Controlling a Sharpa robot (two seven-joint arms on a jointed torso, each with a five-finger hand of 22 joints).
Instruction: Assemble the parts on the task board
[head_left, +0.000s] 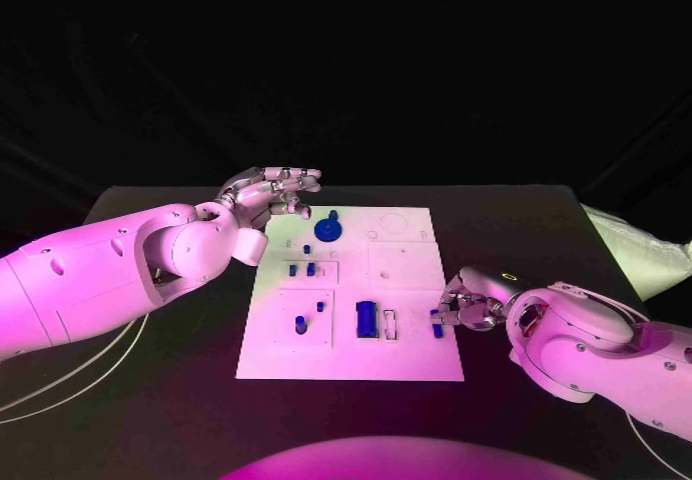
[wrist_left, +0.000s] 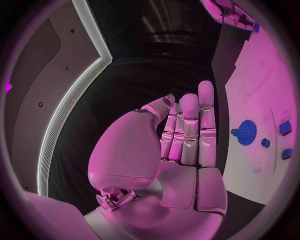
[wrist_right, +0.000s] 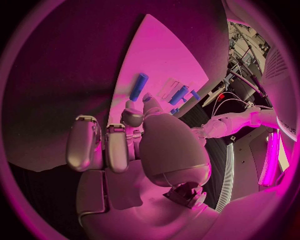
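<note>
Two hands are at work here, and only one of them worries me. Your right hand (head_left: 464, 308) sits at the right edge of the task board (head_left: 411, 360), fingers bunched around a small blue peg (head_left: 434, 322) near the board's lower right corner. In the right wrist view that peg (wrist_right: 139, 86) stands just past the fingertips, and I cannot tell whether it is truly pinched or only touched. If the hold is light, lifting now may let the peg tilt and drop, and it could roll off the near edge onto the black table (head_left: 548, 215).

Your left hand (head_left: 271, 192) hovers off the board's upper left corner; in the left wrist view its fingers (wrist_left: 190, 131) lie straight and together with nothing in them. It hangs near the blue gear (head_left: 329, 230), so a careless sweep across the board could knock the gear off its post.

The other parts lie close together: the blue block (head_left: 366, 318) in the lower middle, a short peg (head_left: 300, 324) to its left, and two small pegs (head_left: 300, 269) higher up. Crossing low over them with the right hand risks nudging the block out of its recess. Also watch your aim: the wrist view bends straight edges, so judge alignment from the head view before you press anything down.
</note>
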